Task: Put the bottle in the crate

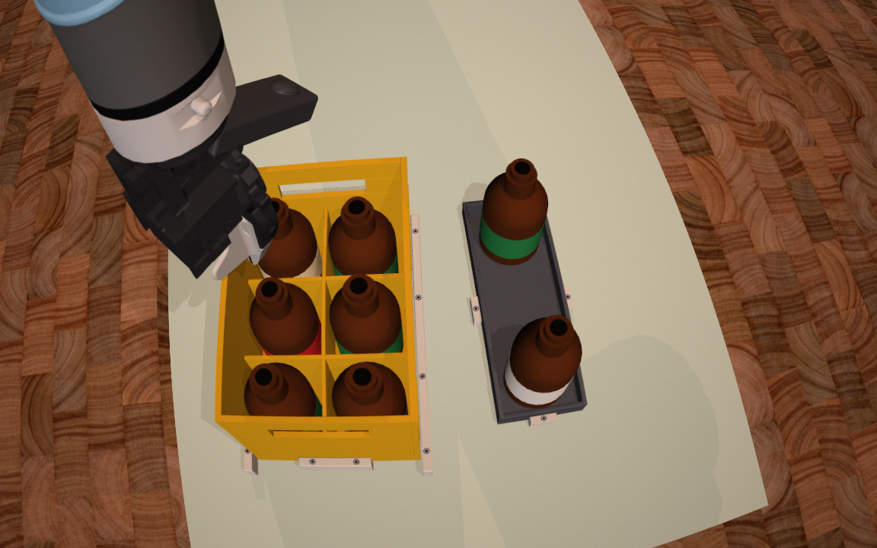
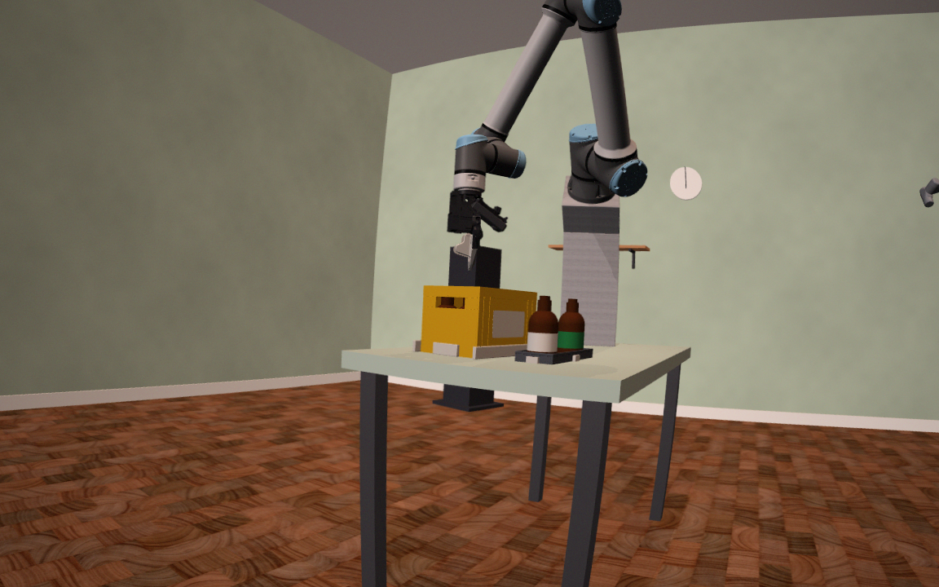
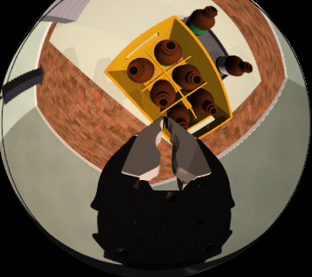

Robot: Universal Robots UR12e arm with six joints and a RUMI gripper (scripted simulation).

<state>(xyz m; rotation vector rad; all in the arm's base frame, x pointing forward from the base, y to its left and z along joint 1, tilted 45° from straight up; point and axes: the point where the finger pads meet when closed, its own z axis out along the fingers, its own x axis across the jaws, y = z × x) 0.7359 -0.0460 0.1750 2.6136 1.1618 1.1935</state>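
The yellow crate (image 1: 346, 446) (image 2: 451, 328) (image 3: 191, 43) has a bottle upright in each of its six slots. A red-labelled bottle (image 1: 285, 320) stands in the middle slot of its left column in the top view. The dark tray (image 1: 520, 289) (image 3: 212, 45) holds two upright brown bottles at its ends: a green-labelled bottle (image 1: 513, 211) (image 2: 571, 324) (image 3: 201, 19) and a white-labelled bottle (image 1: 543, 361) (image 2: 543, 324) (image 3: 236, 66). My gripper (image 1: 238, 257) (image 2: 469, 264) (image 3: 164, 117) is shut with nothing between its jaws, above the crate's left side, clear of the bottles.
Pale stop blocks (image 1: 421, 374) (image 2: 445, 349) line the crate's sides. Smaller stop blocks (image 1: 542, 418) stand around the tray. The tray lies right of the crate in the top view, with a gap between them. The table's edge (image 2: 480, 379) runs in front of both.
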